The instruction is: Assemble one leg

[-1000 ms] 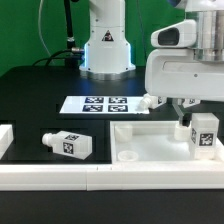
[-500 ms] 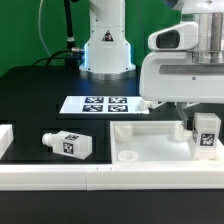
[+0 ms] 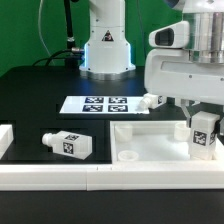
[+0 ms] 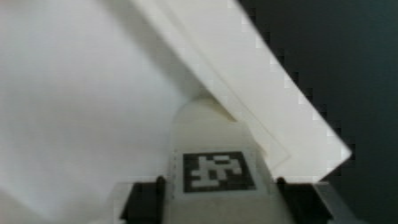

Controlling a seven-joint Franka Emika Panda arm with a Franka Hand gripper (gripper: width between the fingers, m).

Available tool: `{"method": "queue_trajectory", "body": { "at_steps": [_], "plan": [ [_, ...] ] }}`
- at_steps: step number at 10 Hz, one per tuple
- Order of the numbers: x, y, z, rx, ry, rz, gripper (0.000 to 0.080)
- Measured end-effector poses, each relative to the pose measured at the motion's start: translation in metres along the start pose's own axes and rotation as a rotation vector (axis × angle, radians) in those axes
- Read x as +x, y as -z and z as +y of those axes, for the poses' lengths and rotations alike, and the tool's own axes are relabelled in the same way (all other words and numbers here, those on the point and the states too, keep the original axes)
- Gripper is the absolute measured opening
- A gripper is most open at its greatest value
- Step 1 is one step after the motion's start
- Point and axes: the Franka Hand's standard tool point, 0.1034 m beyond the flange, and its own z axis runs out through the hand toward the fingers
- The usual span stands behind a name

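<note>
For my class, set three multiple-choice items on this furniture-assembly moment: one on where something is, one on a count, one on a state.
1. Where does the marker board lie?
A. on the black table, in front of the robot base
B. on the panel
C. in the gripper

2. How many tags does the marker board show?
A. two
B. four
C. six

3. How is the leg at the exterior view's right?
A. lying loose on the table
B. held upright by the gripper over the panel
C. stacked on another leg

Answers: 1 A, it lies flat there; 2 B, four squares show; 3 B, fingers flank it in the wrist view.
</note>
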Motion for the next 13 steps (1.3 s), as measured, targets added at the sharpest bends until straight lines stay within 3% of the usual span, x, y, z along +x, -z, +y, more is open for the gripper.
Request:
{"method": "queue_trajectory", "body": {
  "at_steps": [3, 8, 11, 13],
  "plan": [
    [0.0024, 0.0001, -0.0011, 0.024, -0.422, -0.029, 0.0285],
    [0.0014, 0.0005, -0.0023, 0.029, -0.68, -0.049, 0.0285],
    [0.0064, -0.0008, -0.0027, 0.062, -1.033, -0.093, 0.0285],
    [0.0094, -0.0005, -0.0007, 0.073, -1.102, -0.08, 0.0287]
  ]
}}
